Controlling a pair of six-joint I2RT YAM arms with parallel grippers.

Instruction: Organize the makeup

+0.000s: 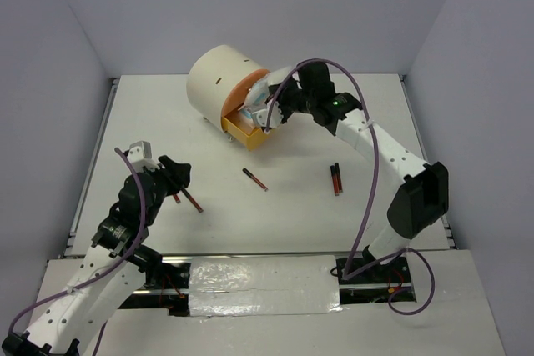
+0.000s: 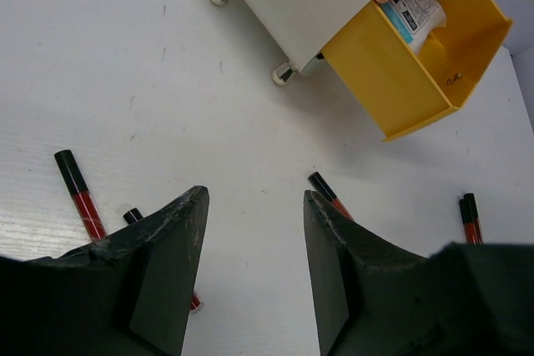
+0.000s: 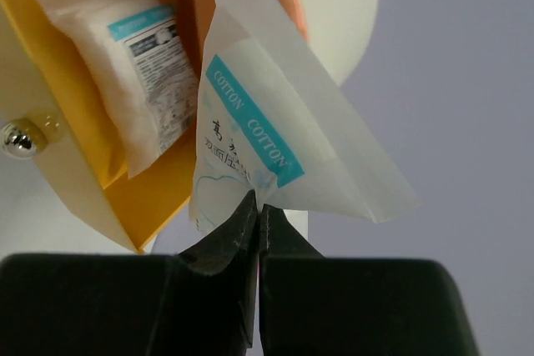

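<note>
Your left gripper (image 2: 254,198) hangs over the white table (image 1: 292,231) with its jaws spread wide and nothing between them. A black-and-red pencil (image 2: 79,193) lies near one finger, and a second pencil (image 2: 133,217) is partly hidden beneath that finger. A third pencil (image 1: 254,178) lies mid-table, and a pair of pencils (image 1: 335,179) lies side by side further right. Beyond them, your right gripper (image 3: 257,206) is clamped on the lower edge of a cotton packet (image 3: 267,156), holding it above the open yellow drawer (image 2: 400,81) of the cream chest (image 1: 219,81). Another cotton packet (image 3: 138,81) lies inside that drawer.
</note>
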